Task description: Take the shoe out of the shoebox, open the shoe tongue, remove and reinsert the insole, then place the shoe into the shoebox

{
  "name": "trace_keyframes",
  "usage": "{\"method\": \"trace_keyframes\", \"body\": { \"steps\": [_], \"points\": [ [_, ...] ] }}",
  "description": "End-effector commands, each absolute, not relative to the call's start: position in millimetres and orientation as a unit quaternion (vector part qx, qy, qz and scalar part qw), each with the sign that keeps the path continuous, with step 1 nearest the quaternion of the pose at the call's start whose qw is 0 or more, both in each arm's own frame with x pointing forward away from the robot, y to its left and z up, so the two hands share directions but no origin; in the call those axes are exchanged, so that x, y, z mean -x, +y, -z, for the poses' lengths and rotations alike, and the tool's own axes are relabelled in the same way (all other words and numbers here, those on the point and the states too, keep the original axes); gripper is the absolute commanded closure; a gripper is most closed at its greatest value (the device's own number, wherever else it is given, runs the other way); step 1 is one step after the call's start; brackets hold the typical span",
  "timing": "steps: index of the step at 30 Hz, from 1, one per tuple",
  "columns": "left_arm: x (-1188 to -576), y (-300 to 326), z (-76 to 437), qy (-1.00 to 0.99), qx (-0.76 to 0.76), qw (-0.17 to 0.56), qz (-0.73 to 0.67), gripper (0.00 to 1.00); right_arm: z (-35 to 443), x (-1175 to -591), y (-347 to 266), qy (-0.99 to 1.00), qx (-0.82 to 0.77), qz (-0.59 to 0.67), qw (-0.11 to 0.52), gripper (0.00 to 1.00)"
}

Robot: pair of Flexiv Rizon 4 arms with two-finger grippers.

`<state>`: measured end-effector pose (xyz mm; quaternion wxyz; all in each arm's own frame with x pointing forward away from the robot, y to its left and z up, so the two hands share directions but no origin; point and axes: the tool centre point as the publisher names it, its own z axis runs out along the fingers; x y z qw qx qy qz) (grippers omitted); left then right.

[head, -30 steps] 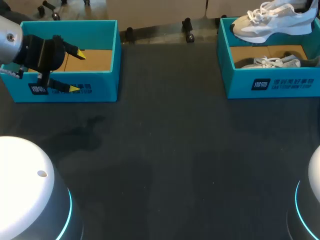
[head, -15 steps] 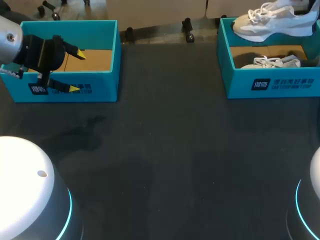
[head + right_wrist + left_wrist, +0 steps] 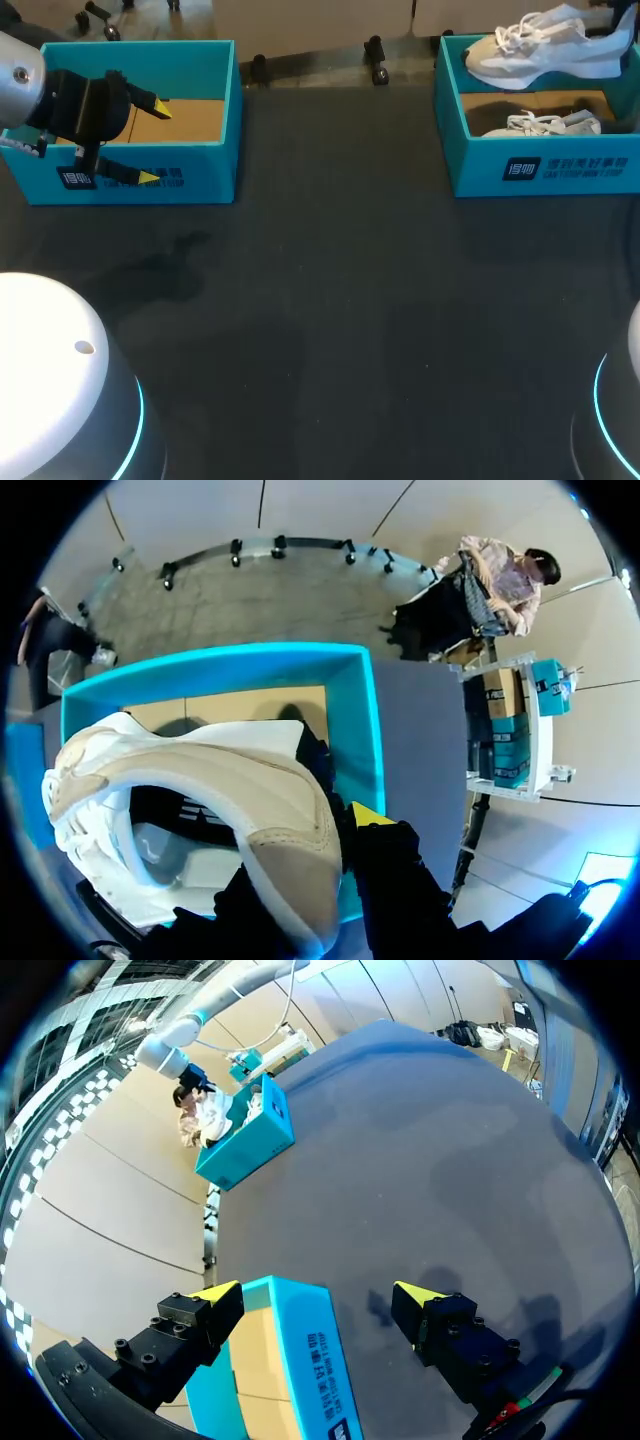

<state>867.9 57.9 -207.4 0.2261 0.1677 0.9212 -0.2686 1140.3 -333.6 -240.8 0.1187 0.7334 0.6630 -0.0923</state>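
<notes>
A white and beige shoe hangs above the right teal shoebox at the table's far right. My right gripper is shut on that shoe's heel end, one yellow tip showing beside it; the open shoebox lies below. A second white shoe lies inside that box. My left gripper hovers open over the left teal box, and in the left wrist view its fingers straddle the box's front wall.
The left box shows only its brown cardboard floor. Dark tabletop stretches between the two boxes. My two arm bases fill the near corners, left base.
The held shoe has shifted slightly down above the right shoebox. My left arm has stayed still.
</notes>
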Motion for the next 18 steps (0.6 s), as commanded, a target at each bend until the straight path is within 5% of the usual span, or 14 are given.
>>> {"method": "trace_keyframes", "body": {
  "steps": [1, 18],
  "points": [
    [-866.6, 58.0, 207.1, 0.922, -0.167, 0.226, 0.267, 0.0, 251.8, -1147.9, -337.3, 0.664, -0.733, 0.094, 0.115, 1.0],
    [-866.6, 58.0, 207.1, 0.922, -0.167, 0.226, 0.267, 0.0, 282.0, -1157.0, -351.3, 0.659, -0.736, 0.105, 0.115, 1.0]
  ]
}}
